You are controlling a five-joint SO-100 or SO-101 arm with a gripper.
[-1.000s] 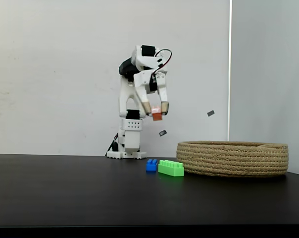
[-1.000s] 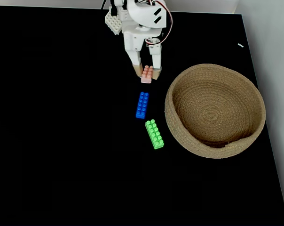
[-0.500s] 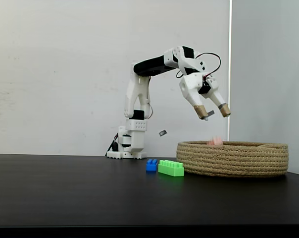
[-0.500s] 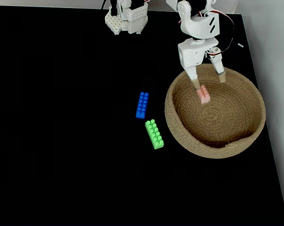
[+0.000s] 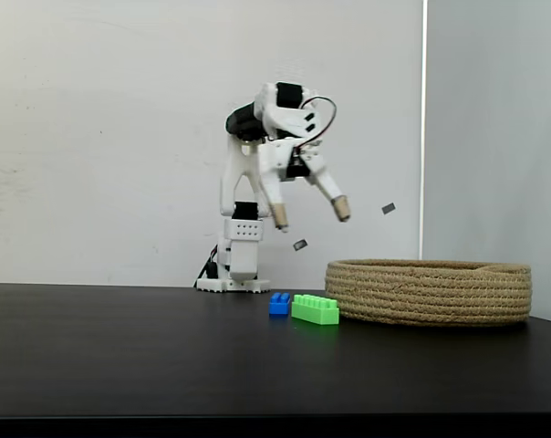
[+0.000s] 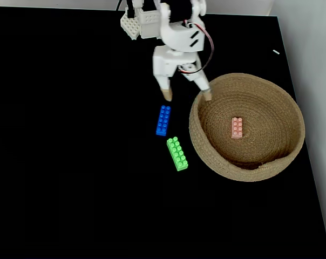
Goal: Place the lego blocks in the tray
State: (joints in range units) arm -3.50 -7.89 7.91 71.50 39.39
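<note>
Black matte surface [image 5: 120,347] before a white wall, seen side-on in a fixed view. White arm folded above its base, tool [image 5: 309,217] raised well above the surface, jaws spread wide, nothing between them. Blue brick [image 5: 279,304] and green brick [image 5: 315,309] touching or just beside each other on the surface, immediately left of the coiled rope tray [image 5: 429,292]. Tray contents hidden by its wall from this angle.

Same black surface [image 6: 71,162] seen from above in a fixed view. Tool [image 6: 187,97] spread open and empty, one fingertip beyond the far end of the blue brick [image 6: 163,120], the other over the tray [image 6: 206,156] rim. Green brick [image 6: 177,154] lying slightly angled, just nearer the camera than the blue one, beside the tray wall. Pale orange-pink brick [image 6: 237,127] lying flat inside the tray, near its centre.
</note>
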